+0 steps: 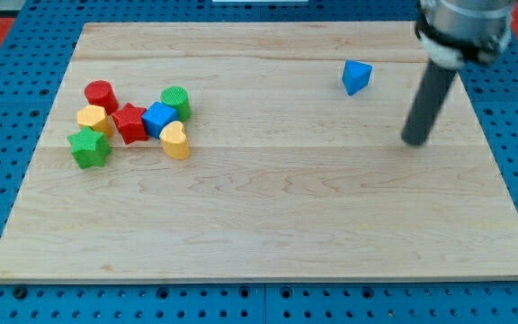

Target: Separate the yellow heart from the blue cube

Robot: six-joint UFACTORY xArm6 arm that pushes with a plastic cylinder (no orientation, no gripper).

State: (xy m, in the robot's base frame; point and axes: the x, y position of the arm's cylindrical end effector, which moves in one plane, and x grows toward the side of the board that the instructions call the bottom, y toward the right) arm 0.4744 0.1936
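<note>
**Tip far from the heart**

My tip [414,141] rests on the bench [268,207] at the view's right, well apart from the yellow heart [175,141], which touches the blue cube [159,118] at the view's left. No hand shows.

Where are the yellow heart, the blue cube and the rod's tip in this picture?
yellow heart [175,141]: camera view, on the middle of its top face.
blue cube [159,119]: camera view, on its top face.
my tip [413,141]: camera view, on the rod's lower end.
</note>
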